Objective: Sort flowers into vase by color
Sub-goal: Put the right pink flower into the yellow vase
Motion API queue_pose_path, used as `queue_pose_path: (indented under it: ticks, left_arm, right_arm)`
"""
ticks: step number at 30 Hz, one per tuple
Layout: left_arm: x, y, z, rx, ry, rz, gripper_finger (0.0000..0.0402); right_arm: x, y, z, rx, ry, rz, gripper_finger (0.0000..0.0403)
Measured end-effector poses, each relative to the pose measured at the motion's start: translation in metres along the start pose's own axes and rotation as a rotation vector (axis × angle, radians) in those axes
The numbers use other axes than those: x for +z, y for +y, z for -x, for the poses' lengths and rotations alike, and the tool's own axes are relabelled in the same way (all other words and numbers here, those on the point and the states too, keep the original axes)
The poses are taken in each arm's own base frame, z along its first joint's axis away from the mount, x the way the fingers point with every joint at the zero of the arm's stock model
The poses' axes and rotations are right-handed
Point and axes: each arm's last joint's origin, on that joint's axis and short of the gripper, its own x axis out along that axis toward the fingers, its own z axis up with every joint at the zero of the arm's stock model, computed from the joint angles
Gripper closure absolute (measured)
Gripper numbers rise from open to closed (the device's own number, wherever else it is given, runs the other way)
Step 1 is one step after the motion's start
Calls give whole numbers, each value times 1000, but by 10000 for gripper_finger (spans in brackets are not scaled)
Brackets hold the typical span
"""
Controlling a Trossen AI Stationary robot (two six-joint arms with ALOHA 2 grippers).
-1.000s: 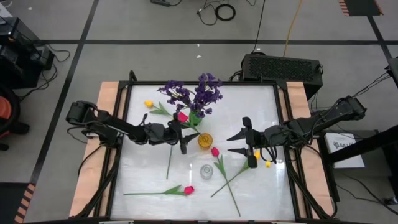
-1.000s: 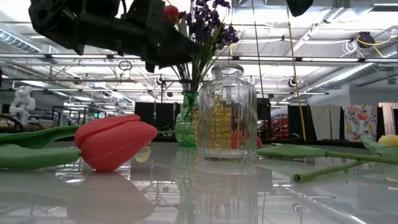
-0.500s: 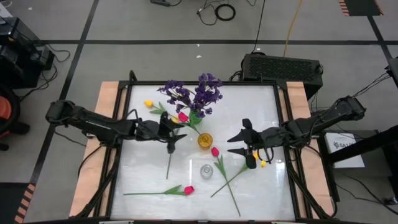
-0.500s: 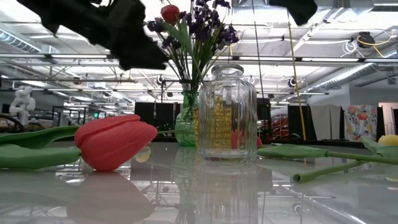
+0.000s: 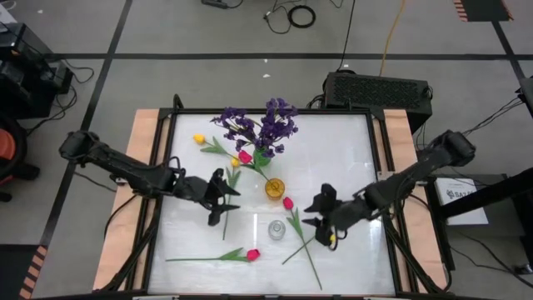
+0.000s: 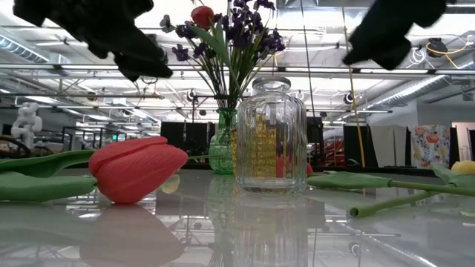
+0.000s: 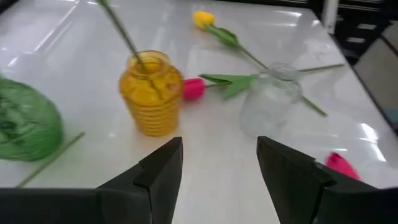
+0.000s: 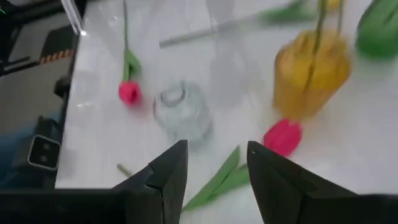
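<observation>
My left gripper (image 5: 220,200) (image 7: 219,149) hangs open over the table's left half, left of the yellow vase (image 5: 275,187) (image 7: 151,93), touching nothing. A thin stem (image 7: 121,34) sticks out of that vase. Open too, my right gripper (image 5: 321,218) (image 8: 214,152) hovers right of the clear vase (image 5: 276,229) (image 8: 181,112), above a pink-red tulip's (image 5: 287,202) (image 8: 283,137) green stem. The purple sprigs (image 5: 266,125) stand in the green vase (image 6: 220,152). A pink-red tulip head (image 5: 244,156) and a small yellow head (image 5: 236,162) show beside them. Another pink-red tulip (image 5: 252,254) (image 6: 137,170) lies near the front edge.
A yellow tulip (image 5: 198,139) lies at the far left of the white table (image 5: 350,142). Long green stems (image 5: 226,218) cross the near half. A black box (image 5: 379,90) stands beyond the far right corner. Wooden strips (image 5: 143,150) edge both sides.
My left gripper has drawn back from the yellow vase toward the table's left and near edges, leaving the pink-red tulip head beside the purple sprigs. My right gripper has moved toward the near edge, closer to the clear vase. Both stay open.
</observation>
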Motion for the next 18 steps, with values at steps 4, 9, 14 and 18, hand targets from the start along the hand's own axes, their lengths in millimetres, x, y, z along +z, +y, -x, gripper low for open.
queue_pose_path:
  ticks: [4,9,14,18]
  left_arm:
    - [-3,-12,2,-17,-5,-8,189]
    - [-5,-21,5,-8,-17,-29,189]
    - [-4,-21,5,27,-36,-29,189]
    - [-2,-21,5,25,-51,-24,189]
  right_arm:
    - [-20,12,-20,-17,61,-33,245]
    - [-43,18,-43,-74,134,-120,245]
    - [-59,16,-63,-137,177,-221,245]
    - [-67,19,-72,-130,203,-248,245]
